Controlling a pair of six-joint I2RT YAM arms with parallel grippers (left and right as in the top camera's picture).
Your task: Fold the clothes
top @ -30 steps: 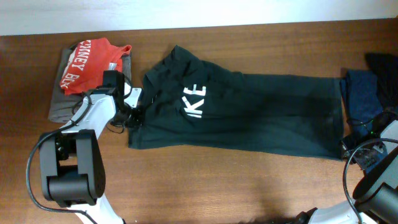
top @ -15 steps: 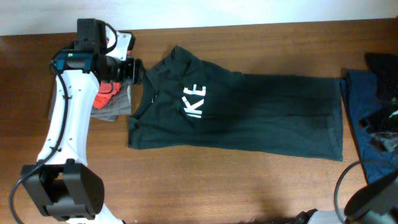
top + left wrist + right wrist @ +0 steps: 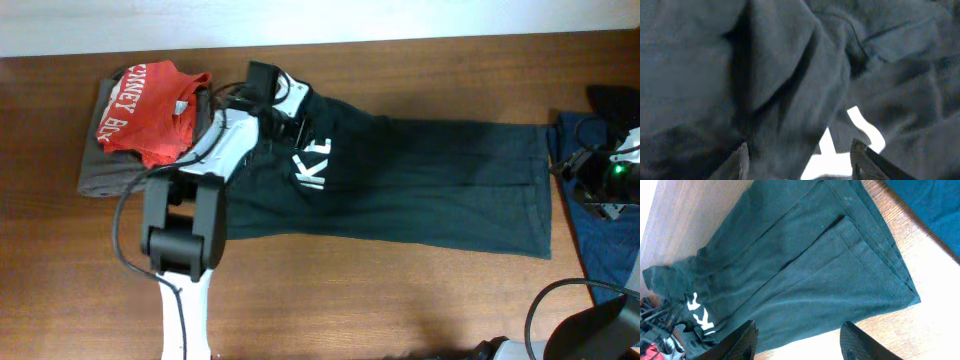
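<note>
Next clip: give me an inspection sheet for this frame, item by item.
Surface: brown wooden table.
Job's things: dark T-shirt, folded lengthwise into a long band, white letters partly showing.
Clutter: red tee on a grey garment at the left end; blue garments at the right end.
Grippers: left gripper open, low over the shirt's collar end; right gripper open, empty, near the hem end.
Cables: black cable loops beside the left arm; second cable at lower right.
Surroundings: white wall along the far edge.
</note>
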